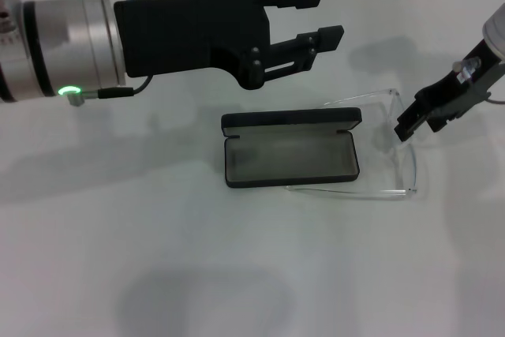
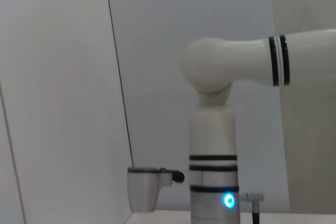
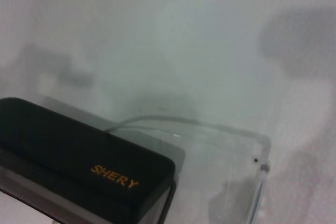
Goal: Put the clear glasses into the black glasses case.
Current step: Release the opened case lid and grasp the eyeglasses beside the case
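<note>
On the white tabletop (image 1: pixel 158 258) the black glasses case (image 1: pixel 290 155) lies open, the clear glasses (image 1: pixel 387 147) wrapped round its right end. The left claw (image 1: pixel 319 13) hovers behind, fingers spread; the right claw (image 1: pixel 410 125) hovers open just above the lens.

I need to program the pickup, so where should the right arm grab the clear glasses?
Probably the front lens, coming from above on the robot's right. The clear glasses lie unfolded around the open case, thin arms running behind and in front of it. The right gripper already hangs at the lens.
</note>
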You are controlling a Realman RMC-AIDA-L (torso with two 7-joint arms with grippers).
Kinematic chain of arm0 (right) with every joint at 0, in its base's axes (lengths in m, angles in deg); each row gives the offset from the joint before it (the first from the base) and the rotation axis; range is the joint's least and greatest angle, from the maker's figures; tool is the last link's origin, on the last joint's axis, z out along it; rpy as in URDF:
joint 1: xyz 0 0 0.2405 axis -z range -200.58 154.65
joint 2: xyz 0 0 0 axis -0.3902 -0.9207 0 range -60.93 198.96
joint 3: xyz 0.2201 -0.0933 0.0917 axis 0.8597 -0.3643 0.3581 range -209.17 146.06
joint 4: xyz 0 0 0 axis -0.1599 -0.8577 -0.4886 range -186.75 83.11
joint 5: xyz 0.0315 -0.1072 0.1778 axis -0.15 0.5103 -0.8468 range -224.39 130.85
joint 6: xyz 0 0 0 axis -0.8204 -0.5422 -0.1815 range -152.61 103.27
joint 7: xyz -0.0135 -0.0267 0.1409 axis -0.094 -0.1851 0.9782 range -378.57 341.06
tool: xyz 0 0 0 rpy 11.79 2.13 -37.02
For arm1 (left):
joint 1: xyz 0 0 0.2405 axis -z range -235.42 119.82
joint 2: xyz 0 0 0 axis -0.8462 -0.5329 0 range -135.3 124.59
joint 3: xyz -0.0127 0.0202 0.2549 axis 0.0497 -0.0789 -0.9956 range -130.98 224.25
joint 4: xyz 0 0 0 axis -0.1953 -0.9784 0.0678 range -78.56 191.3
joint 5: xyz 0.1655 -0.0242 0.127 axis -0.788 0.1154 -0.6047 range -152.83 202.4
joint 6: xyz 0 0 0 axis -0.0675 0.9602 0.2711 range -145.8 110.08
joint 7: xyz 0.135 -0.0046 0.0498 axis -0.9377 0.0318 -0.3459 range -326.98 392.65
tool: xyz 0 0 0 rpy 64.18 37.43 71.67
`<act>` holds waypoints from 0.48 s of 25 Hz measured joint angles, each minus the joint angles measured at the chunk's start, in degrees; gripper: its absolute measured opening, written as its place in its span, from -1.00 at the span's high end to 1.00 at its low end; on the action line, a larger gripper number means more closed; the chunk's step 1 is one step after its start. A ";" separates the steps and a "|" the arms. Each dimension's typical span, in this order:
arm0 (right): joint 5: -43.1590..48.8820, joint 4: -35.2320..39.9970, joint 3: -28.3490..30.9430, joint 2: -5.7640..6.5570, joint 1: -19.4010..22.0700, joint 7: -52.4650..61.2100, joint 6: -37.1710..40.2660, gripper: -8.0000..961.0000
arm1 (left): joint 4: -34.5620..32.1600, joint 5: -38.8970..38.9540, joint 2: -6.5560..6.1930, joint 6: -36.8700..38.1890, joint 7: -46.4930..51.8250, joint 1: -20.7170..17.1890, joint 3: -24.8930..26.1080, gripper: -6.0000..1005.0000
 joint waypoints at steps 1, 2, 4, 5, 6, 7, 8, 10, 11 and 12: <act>0.25 -0.31 0.00 -0.11 -0.06 0.02 -0.20 -0.18 | 0.54 0.47 0.00 0.00 -0.45 0.02 0.00 0.05; 0.56 -0.84 -0.07 -0.29 -0.18 0.05 -0.45 -0.18 | 0.94 0.82 0.00 0.00 -0.79 0.03 0.00 0.05; 0.94 -1.74 -0.22 -0.43 -0.49 0.06 -0.88 -0.17 | 1.40 1.30 0.00 0.01 -1.19 0.07 0.00 0.05; 1.02 -2.27 -0.32 -0.45 -0.70 0.04 -1.23 -0.17 | 1.52 1.43 0.00 0.01 -1.24 0.08 0.00 0.05; 1.02 -2.46 -0.32 -0.49 -0.80 -0.03 -1.42 -0.16 | 1.55 1.48 0.00 0.02 -1.25 0.09 0.00 0.05; 1.03 -2.57 -0.33 -0.53 -0.88 -0.08 -1.59 -0.16 | 1.56 1.49 0.00 0.02 -1.25 0.09 0.00 0.05; 1.05 -2.60 -0.33 -0.58 -0.98 -0.14 -1.71 -0.16 | 1.57 1.49 0.00 0.05 -1.25 0.09 0.00 0.05; 1.05 -2.70 -0.36 -0.62 -1.21 -0.23 -1.81 -0.15 | 1.59 1.51 0.00 0.19 -1.26 0.08 0.00 0.05; 1.05 -2.77 -0.42 -0.63 -1.24 -0.24 -1.87 -0.14 | 1.59 1.52 0.00 0.24 -1.27 0.07 0.00 0.05; 1.06 -2.86 -0.50 -0.64 -1.24 -0.25 -1.95 -0.14 | 1.62 1.52 0.00 0.27 -1.27 0.02 0.00 0.05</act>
